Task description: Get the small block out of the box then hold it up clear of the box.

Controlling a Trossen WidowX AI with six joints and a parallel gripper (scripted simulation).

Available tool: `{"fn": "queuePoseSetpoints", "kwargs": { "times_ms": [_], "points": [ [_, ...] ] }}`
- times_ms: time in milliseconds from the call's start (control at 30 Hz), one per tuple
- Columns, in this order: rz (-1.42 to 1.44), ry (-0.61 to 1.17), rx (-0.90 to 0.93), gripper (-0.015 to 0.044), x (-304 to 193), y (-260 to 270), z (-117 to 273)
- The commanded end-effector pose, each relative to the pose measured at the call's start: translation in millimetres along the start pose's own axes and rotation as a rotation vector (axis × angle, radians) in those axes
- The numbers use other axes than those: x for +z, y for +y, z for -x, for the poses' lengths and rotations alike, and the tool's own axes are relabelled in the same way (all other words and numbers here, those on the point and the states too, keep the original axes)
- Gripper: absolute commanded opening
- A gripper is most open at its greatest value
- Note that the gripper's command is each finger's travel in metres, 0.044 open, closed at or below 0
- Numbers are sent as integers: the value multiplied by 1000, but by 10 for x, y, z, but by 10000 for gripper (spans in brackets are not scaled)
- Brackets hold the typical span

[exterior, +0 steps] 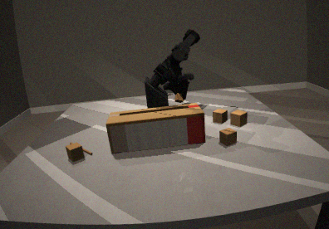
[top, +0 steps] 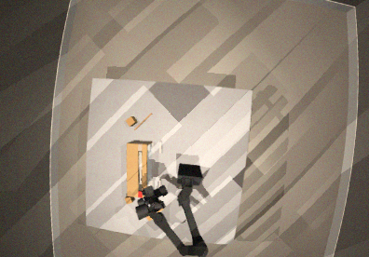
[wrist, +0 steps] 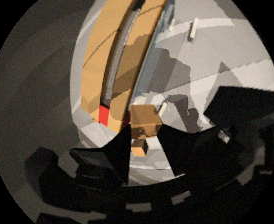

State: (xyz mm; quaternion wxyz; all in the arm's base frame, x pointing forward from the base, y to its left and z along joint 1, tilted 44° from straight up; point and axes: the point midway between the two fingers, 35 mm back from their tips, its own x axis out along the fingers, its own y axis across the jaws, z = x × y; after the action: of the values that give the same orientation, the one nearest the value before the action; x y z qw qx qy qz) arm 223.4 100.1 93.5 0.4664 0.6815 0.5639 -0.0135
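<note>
Here the gripper [wrist: 142, 137] is clamped on a small tan block [wrist: 145, 124], its fingers held partway apart by it; in the wrist view the block sits at centre frame between the dark fingers. In the exterior view the block [exterior: 179, 97] hangs under the gripper [exterior: 179, 95], just above and behind the right end of the box [exterior: 155, 129], apart from its top.

The box lies long across the middle of that view, tan on top with a dark slot along it, a grey front and a red panel at its right end. What is inside it cannot be made out.

Three more tan cubes [exterior: 228, 124] stand on the table [exterior: 166, 181] right of the box. Another cube [exterior: 75, 151] sits at lower left, with a thin stick [exterior: 86, 150] just beside it.
</note>
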Motion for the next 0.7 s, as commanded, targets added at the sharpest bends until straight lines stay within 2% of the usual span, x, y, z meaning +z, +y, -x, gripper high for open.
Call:
{"fn": "queuePoseSetpoints", "kwargs": {
  "times_ms": [0,667],
  "points": [
    [-137,7,11,0,-2,15,35],
    [-923,58,38,0,8,57,187]
  ]
}}
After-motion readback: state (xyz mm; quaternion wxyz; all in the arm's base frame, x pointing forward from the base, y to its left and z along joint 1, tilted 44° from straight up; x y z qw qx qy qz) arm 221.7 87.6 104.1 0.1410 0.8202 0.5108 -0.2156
